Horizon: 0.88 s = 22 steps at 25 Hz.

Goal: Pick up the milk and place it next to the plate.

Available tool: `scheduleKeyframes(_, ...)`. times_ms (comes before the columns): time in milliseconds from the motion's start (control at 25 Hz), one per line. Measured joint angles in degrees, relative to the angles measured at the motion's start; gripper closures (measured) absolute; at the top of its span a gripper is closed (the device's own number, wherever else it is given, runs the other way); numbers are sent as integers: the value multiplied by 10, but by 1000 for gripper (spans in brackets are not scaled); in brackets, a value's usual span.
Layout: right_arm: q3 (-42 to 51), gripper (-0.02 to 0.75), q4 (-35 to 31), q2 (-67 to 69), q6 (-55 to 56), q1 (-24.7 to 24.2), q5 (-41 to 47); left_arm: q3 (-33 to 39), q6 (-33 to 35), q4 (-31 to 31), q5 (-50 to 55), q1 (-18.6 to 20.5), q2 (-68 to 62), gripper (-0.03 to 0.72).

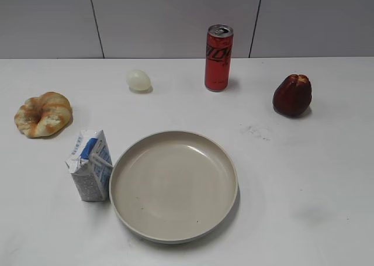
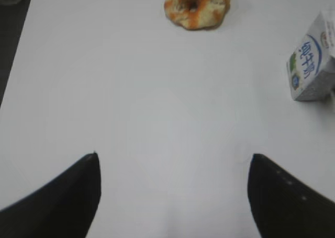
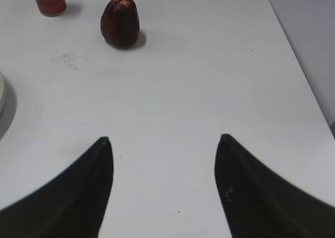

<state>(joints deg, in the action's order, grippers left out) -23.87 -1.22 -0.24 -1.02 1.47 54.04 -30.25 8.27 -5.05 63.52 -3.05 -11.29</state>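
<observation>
The milk point(image 1: 90, 165), a small white carton with blue print and a gabled top, stands upright on the white table, touching or nearly touching the left rim of the plate point(image 1: 174, 185), a large round beige dish. The carton also shows at the right edge of the left wrist view point(image 2: 312, 60). My left gripper point(image 2: 172, 157) is open and empty over bare table, well short of the carton. My right gripper point(image 3: 163, 139) is open and empty over bare table; the plate's rim shows at that view's left edge point(image 3: 1, 94). Neither gripper shows in the exterior view.
A croissant point(image 1: 43, 114) lies left of the milk and shows in the left wrist view point(image 2: 197, 5). A pale egg point(image 1: 138, 80) and a tall red can point(image 1: 218, 58) stand at the back. A dark red fruit point(image 1: 292, 95) sits at the right.
</observation>
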Motion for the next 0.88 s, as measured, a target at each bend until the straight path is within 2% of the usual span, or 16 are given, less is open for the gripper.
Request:
scheduleKeyframes(360,0,271,0,0,0,0,0,19,9,-18,-11,0,36,51)
scheduleKeyframes(680,0,271,0,0,0,0,0,19,10,-19,-11,1,40,215)
scheduleKeyframes(880,0,271,0,0,0,0,0,19,10,-19,-13,25,81,293)
